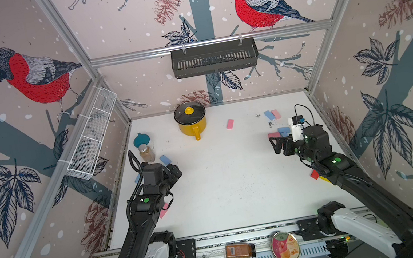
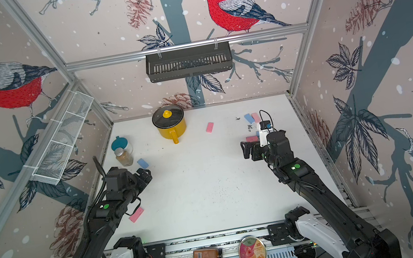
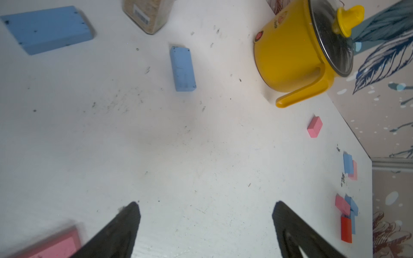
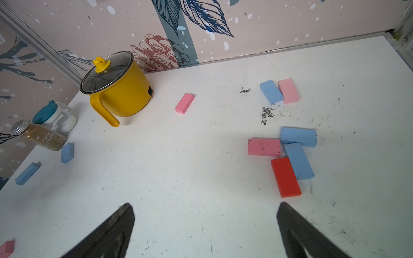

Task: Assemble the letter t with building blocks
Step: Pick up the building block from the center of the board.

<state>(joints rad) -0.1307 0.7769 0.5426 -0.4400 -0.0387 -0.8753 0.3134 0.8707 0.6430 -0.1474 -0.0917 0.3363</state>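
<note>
Building blocks lie scattered flat on the white table (image 1: 230, 182). A lone pink block (image 1: 230, 124) rests near the back. A blue and pink pair (image 4: 271, 91) sits at the back right. On the right, a pink (image 4: 264, 147), two blue (image 4: 298, 160) and a red block (image 4: 286, 177) cluster together. My right gripper (image 4: 205, 207) hovers open and empty beside that cluster, also seen in a top view (image 1: 275, 145). My left gripper (image 3: 205, 207) is open over bare table, with a blue block (image 3: 183, 68) ahead and a pink block (image 3: 53, 245) beside one finger. A red (image 1: 314, 174) and a yellow block (image 1: 325, 179) peek out under the right arm.
A yellow lidded pot (image 1: 191, 122) stands at the back centre. A spice jar (image 1: 146, 152) and a teal-lidded jar (image 1: 142, 140) stand at the back left. A white wire basket (image 1: 92, 142) hangs on the left wall and a black shelf (image 1: 213, 58) on the back wall.
</note>
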